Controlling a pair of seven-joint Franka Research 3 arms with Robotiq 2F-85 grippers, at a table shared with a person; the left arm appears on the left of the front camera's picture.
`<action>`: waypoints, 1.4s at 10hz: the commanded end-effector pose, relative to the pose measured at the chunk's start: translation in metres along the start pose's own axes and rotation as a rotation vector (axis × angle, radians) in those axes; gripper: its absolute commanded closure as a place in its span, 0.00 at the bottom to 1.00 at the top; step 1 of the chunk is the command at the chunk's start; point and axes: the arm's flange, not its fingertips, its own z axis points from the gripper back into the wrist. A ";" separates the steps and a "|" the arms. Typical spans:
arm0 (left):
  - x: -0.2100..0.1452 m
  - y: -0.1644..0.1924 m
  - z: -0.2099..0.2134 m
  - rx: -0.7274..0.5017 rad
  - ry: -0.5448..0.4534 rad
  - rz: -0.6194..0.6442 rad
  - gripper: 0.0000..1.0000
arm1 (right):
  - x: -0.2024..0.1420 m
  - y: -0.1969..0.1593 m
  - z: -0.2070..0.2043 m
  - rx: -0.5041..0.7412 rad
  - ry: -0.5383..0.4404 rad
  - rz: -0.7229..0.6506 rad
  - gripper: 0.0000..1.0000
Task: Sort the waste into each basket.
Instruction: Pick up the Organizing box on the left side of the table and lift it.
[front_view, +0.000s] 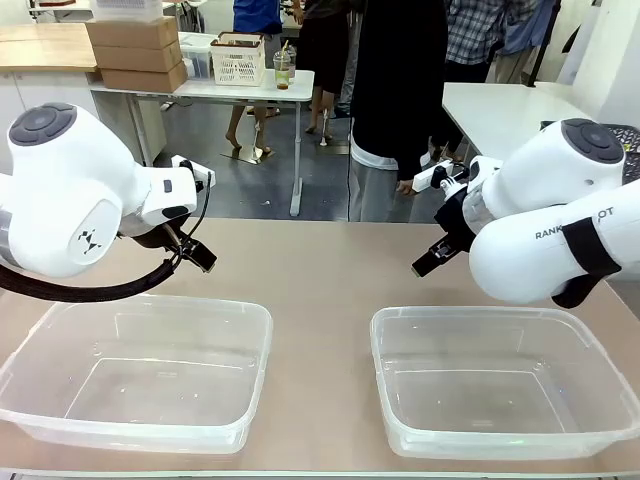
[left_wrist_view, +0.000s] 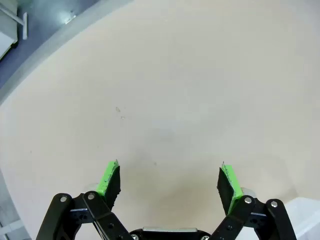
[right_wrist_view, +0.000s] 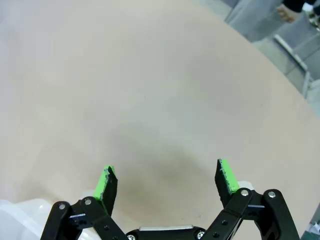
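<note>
Left basket: a clear, see-through plastic rectangular tub with rounded corners and a rolled rim (front_view: 262, 318) sits on the near left part of the table, nothing inside it.
Right basket: a second clear plastic rectangular tub of the same kind (front_view: 377, 330) sits on the near right part, well apart from the first, a strip of bare tabletop between them; it too holds nothing.
Waste: no cans or bottles show in any of the three views.
Left gripper: the black two-finger gripper with green pads on the left arm (front_view: 200, 256) (left_wrist_view: 169, 181) hangs above the table just beyond the far edge of the left tub; its fingers are spread wide and grasp nothing, with only bare tabletop between the pads in the left wrist view.
Right gripper: the matching black gripper on the right arm (front_view: 425, 264) (right_wrist_view: 166, 178) hangs above the table beyond the far left corner of the right tub; its fingers are likewise spread apart and empty, over bare tabletop.
Table: a light beige, smooth tabletop (front_view: 310, 270), bare across its middle and far half.
Tub corners in wrist views: a pale, see-through corner shows at the lower right of the left wrist view and at the lower left of the right wrist view.
Person: a person in a black top (front_view: 395, 90) stands at the far side of the table, one hand (front_view: 406, 186) hanging near its edge.
</note>
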 end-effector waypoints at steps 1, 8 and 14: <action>0.000 0.000 0.000 0.000 0.000 0.000 0.00 | 0.000 0.000 0.000 0.000 0.000 -0.001 0.00; 0.008 0.001 0.031 0.016 0.028 0.038 0.00 | 0.002 -0.006 0.042 0.026 0.051 -0.062 0.00; 0.013 -0.013 0.111 -0.018 0.066 0.134 0.00 | 0.005 -0.015 0.126 0.029 0.032 -0.118 0.00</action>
